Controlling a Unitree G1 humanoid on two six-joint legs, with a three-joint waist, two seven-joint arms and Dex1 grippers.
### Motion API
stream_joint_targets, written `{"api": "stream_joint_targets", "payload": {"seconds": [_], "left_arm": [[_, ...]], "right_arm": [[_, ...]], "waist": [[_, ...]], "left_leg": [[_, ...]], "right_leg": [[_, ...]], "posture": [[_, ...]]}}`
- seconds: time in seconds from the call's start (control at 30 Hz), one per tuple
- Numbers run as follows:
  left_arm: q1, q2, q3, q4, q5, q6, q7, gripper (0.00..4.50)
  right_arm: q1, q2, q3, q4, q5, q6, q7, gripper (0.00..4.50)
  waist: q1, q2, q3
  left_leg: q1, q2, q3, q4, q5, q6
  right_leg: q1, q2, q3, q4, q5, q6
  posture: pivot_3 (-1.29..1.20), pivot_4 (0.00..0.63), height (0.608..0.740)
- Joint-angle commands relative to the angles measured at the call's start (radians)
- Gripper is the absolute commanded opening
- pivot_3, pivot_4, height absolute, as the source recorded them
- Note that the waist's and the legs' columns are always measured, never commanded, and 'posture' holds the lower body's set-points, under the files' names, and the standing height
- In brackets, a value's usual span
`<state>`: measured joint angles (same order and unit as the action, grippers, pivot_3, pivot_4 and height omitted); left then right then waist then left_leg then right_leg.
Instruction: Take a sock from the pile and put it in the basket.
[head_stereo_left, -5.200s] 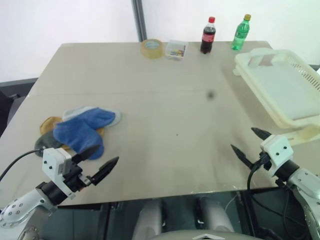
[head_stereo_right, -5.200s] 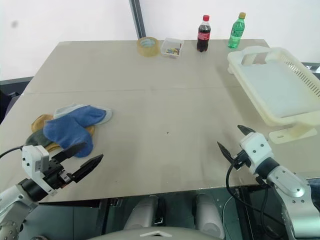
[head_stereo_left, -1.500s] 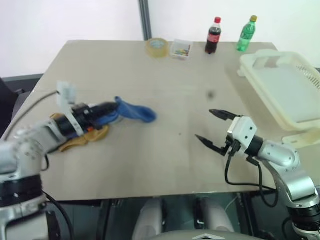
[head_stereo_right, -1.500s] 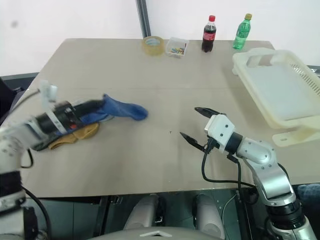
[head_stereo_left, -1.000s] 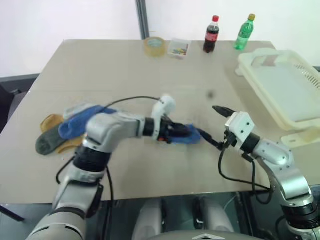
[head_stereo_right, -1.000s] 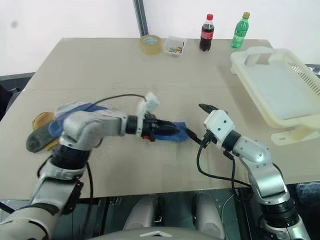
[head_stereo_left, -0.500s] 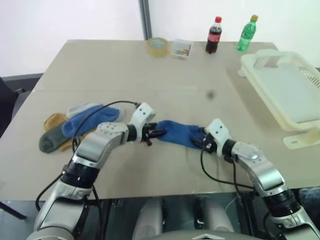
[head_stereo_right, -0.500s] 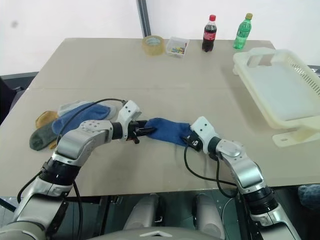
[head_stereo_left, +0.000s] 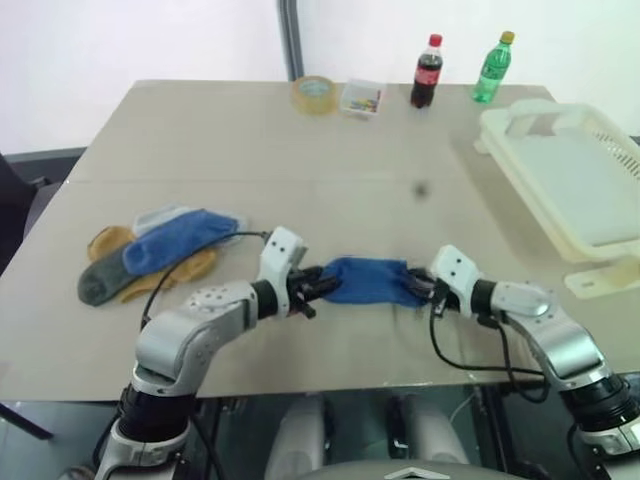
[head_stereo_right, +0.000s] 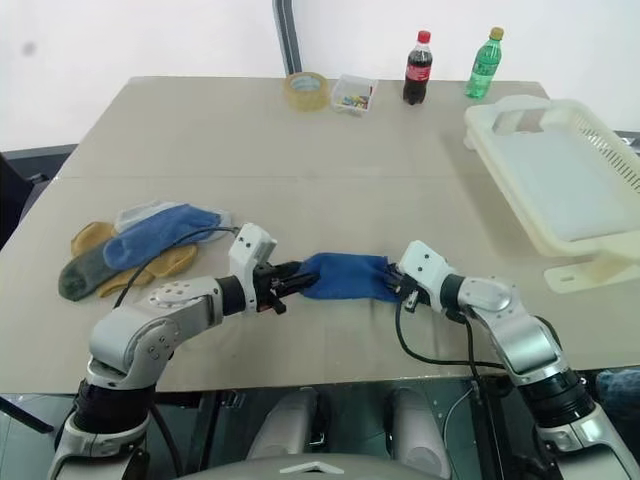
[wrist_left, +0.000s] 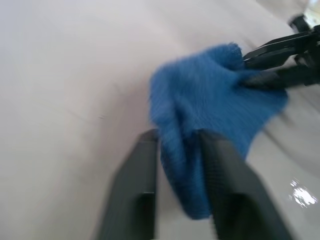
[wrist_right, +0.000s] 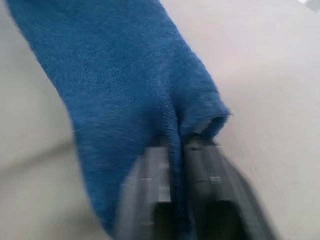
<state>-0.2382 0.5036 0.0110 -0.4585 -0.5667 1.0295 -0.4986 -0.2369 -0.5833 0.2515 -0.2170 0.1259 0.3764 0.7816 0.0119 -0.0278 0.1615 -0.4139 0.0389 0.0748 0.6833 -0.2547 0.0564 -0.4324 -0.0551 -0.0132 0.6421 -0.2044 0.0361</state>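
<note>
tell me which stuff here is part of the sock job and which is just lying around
Part of the job:
blue sock, held by left gripper and right gripper
sock pile
basket

Lying about:
tape roll
small clear box
cola bottle
green bottle

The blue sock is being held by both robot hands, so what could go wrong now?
Both the left gripper and right gripper pinch the blue sock at opposite ends, so pulling apart could stretch it or make it slip free. The basket sits far to the right, so the sock might drop on the way.
</note>
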Motion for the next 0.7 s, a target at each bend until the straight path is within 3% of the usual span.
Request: {"api": "stream_joint_targets", "payload": {"seconds": [0.03,0.2,0.37,0.63,0.7], "left_arm": [[0.006,0.045,0.129,-0.025,0.027,-0.105,0.008,2.82],[0.002,0.083,0.176,0.061,0.207,-0.218,0.157,2.82],[-0.016,0.033,0.163,0.152,0.346,-0.266,0.316,2.82],[-0.068,-0.007,0.144,0.289,0.418,-0.315,0.344,2.82],[-0.078,-0.01,0.141,0.308,0.424,-0.329,0.335,2.26]], "right_arm": [[0.017,-0.001,-0.054,-0.088,0.041,-0.032,0.011,2.55],[0.006,0.014,-0.106,-0.201,0.138,-0.02,0.036,2.55],[-0.057,0.074,-0.081,-0.212,0.127,-0.009,-0.014,2.55],[-0.062,0.078,-0.074,-0.195,0.11,-0.023,-0.015,2.55],[-0.062,0.076,-0.078,-0.194,0.108,-0.022,-0.016,2.67]], "waist": [[-0.001,0.0,0.0],[0.001,0.0,0.001],[0.002,0.0,0.001],[0.001,0.0,0.001],[0.001,0.0,0.001]], "left_leg": [[0.0,0.0,0.0,0.0,0.0,0.0],[0.0,0.001,0.0,0.0,0.0,0.0],[0.0,0.001,0.0,0.0,0.0,0.0],[-0.001,0.0,0.0,0.0,0.0,0.0],[-0.001,0.0,0.0,0.0,0.0,0.0]], "right_leg": [[0.0,0.0,0.0,0.0,0.0,0.0],[0.0,0.0,0.0,0.0,0.0,0.0],[0.0,-0.001,0.0,0.0,0.0,0.0],[0.0,-0.002,-0.001,-0.001,0.0,0.0],[0.0,-0.002,-0.001,0.0,0.0,0.0]], "posture": [[0.0,0.15,0.74],[0.0,0.15,0.74],[0.0,0.15,0.74],[0.0,0.15,0.74],[0.0,0.15,0.74]]}}
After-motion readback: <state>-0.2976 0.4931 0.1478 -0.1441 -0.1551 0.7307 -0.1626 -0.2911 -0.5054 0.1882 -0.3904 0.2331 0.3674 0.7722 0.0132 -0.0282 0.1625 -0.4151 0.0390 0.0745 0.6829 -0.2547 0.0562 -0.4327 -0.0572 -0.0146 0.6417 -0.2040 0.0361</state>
